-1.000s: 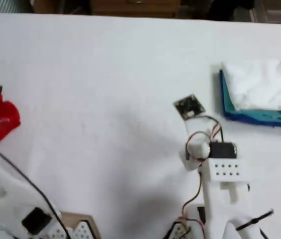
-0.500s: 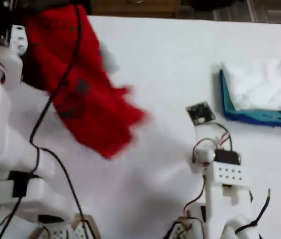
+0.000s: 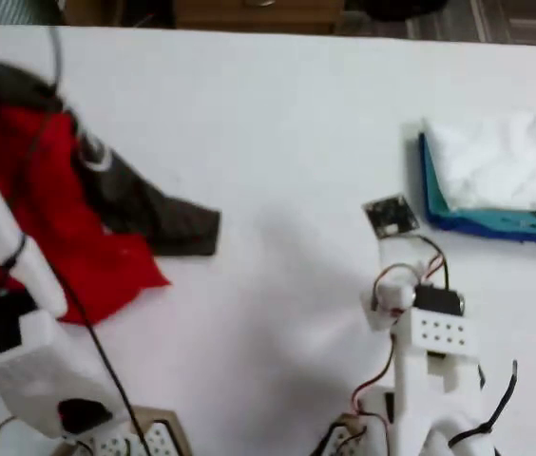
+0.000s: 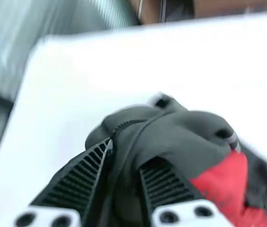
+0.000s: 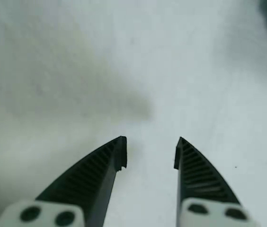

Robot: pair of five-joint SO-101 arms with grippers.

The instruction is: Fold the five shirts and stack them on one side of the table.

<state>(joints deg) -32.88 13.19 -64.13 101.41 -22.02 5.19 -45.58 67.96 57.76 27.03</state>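
Note:
A red shirt (image 3: 68, 237) with dark grey parts (image 3: 168, 223) lies spread on the left of the table, one dark sleeve reaching toward the middle. My left gripper (image 4: 124, 163) is shut on a bunch of the shirt's dark grey cloth (image 4: 171, 137), with red fabric (image 4: 218, 184) showing beside it. The left arm (image 3: 2, 285) stands over the shirt at the table's left edge. At the far right sits a folded stack, a white shirt (image 3: 501, 161) on top of teal and blue ones (image 3: 482, 220). My right gripper (image 5: 150, 151) is open over bare table, holding nothing.
The right arm (image 3: 425, 342) stands at the front right with loose wires and a small circuit board (image 3: 392, 217) at its wrist. The white table (image 3: 287, 114) stretches bare across the middle and back. Dark furniture lines the far edge.
The left arm swung the red shirt up from the left edge and brought it down; it now lies spread on the left. The right arm shifted slightly rightward.

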